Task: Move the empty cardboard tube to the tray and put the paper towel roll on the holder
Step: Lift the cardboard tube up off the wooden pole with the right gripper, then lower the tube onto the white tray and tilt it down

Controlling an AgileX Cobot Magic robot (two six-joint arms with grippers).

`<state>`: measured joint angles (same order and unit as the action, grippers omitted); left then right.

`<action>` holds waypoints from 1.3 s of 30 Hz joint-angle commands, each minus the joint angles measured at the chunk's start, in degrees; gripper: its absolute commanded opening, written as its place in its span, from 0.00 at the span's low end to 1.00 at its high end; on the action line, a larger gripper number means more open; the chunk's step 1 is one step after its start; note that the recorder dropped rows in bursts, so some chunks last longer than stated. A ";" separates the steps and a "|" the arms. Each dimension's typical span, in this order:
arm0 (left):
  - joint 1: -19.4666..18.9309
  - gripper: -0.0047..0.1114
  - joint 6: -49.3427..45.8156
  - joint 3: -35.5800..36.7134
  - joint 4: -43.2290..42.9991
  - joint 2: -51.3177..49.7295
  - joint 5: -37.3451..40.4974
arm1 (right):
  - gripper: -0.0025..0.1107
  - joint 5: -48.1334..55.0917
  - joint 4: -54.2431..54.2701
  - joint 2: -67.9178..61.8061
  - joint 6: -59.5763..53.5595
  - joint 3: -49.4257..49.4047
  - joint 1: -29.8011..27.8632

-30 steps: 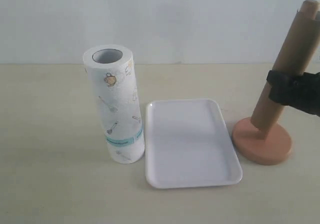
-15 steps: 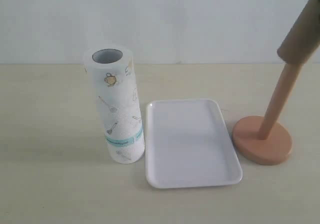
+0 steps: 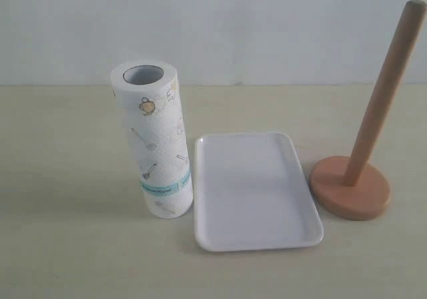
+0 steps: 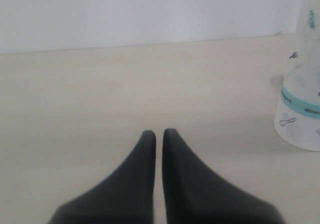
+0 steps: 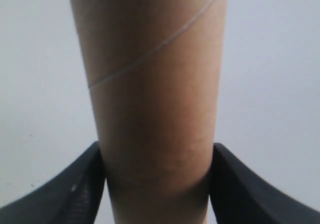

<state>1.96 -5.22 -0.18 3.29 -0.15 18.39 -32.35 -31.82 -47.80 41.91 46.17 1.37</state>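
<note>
The brown cardboard tube (image 5: 155,99) fills the right wrist view, and my right gripper (image 5: 157,159) is shut on it, one dark finger on each side. Tube and right gripper are both out of the exterior view. There the wooden holder (image 3: 352,184) stands at the right, its dowel bare. The white tray (image 3: 253,192) lies in the middle. The paper towel roll (image 3: 155,139) stands upright just left of the tray; its teal-banded lower end (image 4: 302,109) shows in the left wrist view. My left gripper (image 4: 159,134) is shut on nothing, low over the table, apart from the roll.
A pale wall runs behind the beige table (image 3: 67,179).
The cardboard tube has risen off the holder's dowel and left the exterior view at the upper right, together with my right gripper. The dowel now stands bare. Roll and tray have not moved.
</note>
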 commanded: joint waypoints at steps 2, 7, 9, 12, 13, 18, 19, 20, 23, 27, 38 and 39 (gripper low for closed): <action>-0.23 0.08 -0.12 0.18 0.18 0.15 -0.34 | 0.02 0.44 -28.37 -0.17 32.38 9.15 -0.21; -0.23 0.08 -0.12 0.18 0.18 0.15 -0.34 | 0.02 -4.02 -52.10 -4.88 62.88 16.57 -0.21; -0.23 0.08 -0.12 0.18 0.18 0.15 -0.34 | 0.02 -8.47 -55.66 -7.59 68.67 18.53 -0.21; -0.23 0.08 -0.12 0.18 0.18 0.15 -0.34 | 0.02 -12.88 -60.19 -11.39 74.14 19.85 0.49; -0.23 0.08 -0.12 0.18 0.18 0.15 -0.34 | 0.02 -12.88 -61.67 -12.66 75.27 19.85 1.38; -0.23 0.08 -0.12 0.18 0.18 0.15 -0.34 | 0.02 -8.52 -68.13 -19.10 78.30 19.74 10.95; -0.23 0.08 -0.12 0.18 0.18 0.15 -0.34 | 0.02 -7.97 -68.13 -20.44 78.30 19.75 13.10; -0.23 0.08 -0.12 0.18 0.18 0.15 -0.34 | 0.02 -6.93 -68.13 -22.21 78.30 19.75 15.12; -0.23 0.08 -0.12 0.18 0.18 0.15 -0.34 | 0.02 -2.57 -68.13 -28.04 78.30 19.75 19.45; -0.23 0.08 -0.12 0.18 0.18 0.15 -0.34 | 0.02 -2.29 -68.13 -35.36 78.30 19.75 19.83; -0.23 0.08 -0.12 0.18 0.18 0.15 -0.34 | 0.02 -6.68 -68.13 -48.85 78.41 19.75 19.60; -0.23 0.08 -0.12 0.18 0.18 0.15 -0.34 | 0.02 -7.24 -68.13 -49.68 78.41 19.75 19.33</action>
<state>1.96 -5.22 -0.18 3.29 -0.15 18.39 -38.24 -100.12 -95.84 120.42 65.59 21.06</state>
